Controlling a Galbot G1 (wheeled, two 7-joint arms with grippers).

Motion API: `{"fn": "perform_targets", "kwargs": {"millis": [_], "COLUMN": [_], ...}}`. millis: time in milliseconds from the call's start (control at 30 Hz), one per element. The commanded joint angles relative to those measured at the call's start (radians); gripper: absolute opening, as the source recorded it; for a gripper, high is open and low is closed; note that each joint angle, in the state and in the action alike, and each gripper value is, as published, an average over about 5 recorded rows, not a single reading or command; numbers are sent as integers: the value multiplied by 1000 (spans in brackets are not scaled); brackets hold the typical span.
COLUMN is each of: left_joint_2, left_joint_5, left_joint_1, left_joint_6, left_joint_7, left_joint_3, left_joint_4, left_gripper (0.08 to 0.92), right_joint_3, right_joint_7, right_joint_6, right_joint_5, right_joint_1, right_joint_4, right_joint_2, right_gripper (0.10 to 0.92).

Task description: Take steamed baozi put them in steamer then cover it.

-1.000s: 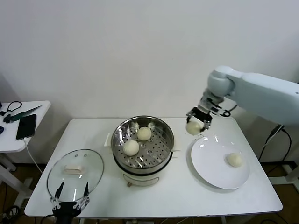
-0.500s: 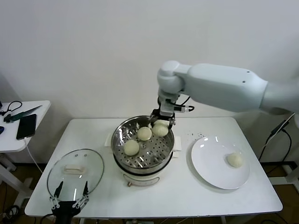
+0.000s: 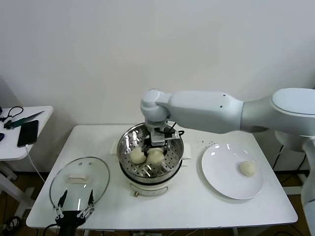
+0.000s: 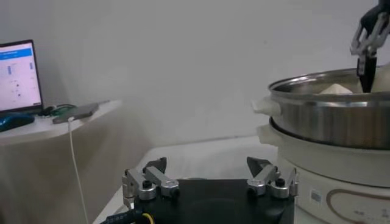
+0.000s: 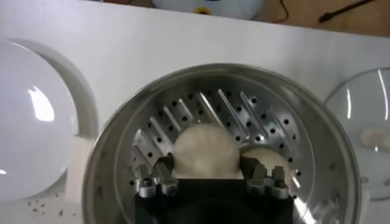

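One baozi (image 5: 205,150) in right gripper (image 5: 207,176), over steamer (image 5: 122,158).

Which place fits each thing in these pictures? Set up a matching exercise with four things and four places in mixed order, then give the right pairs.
Things
1. round clear glass lid with white handle
2. lone cream-white dough bun
3. right pincer
4. black smartphone

Places
A. on the flat white round plate
B. inside the shiny stainless-steel steamer pot, around a bun
C. on the small white side table
D. flat on the white table, near the left pincer

Pairs: 1-D, 2-A, 3-B, 4-C
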Motion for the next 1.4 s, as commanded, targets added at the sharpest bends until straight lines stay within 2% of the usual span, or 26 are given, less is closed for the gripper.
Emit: {"fn": "perform_targets", "kwargs": {"millis": [33,333,600,967,1167,1333,1400], "left_joint_2": [-5,-3,-1,-7,-4,0,0], "left_joint_5": [-5,2,9,33,35,39,42], "left_joint_1": [-13,-17,-21,-23,-17,-12,-10], "left_joint_6": [4,1,6,7,11,9,7], "left_joint_7": [1,1,0,0,-1,-2,-2], "left_joint_3": [-3,-3,-2,12,13,17,20], "left_joint_4": [6,24,21,22,11,8,4], "left_gripper": [823,823,823,823,823,823,823], "right_joint_3": [-4,-7,35,157,136,75,65], "right_joint_7": [-1,8,-11,-14,13,203,235], "right_joint_6": [17,0,-3,-11,-129,-340,-438], "right_joint_5": [-25,-10,-41,-45,60,105,145], "right_joint_1": [-53,-59,-62,28,103,122,110], "right_joint_4": [4,4,2,-7,-13,25,51], "right_joint_2": [32,29,18,-105,-277,-448,-516], "right_gripper": [705,720,818,823,823,823,823]}}
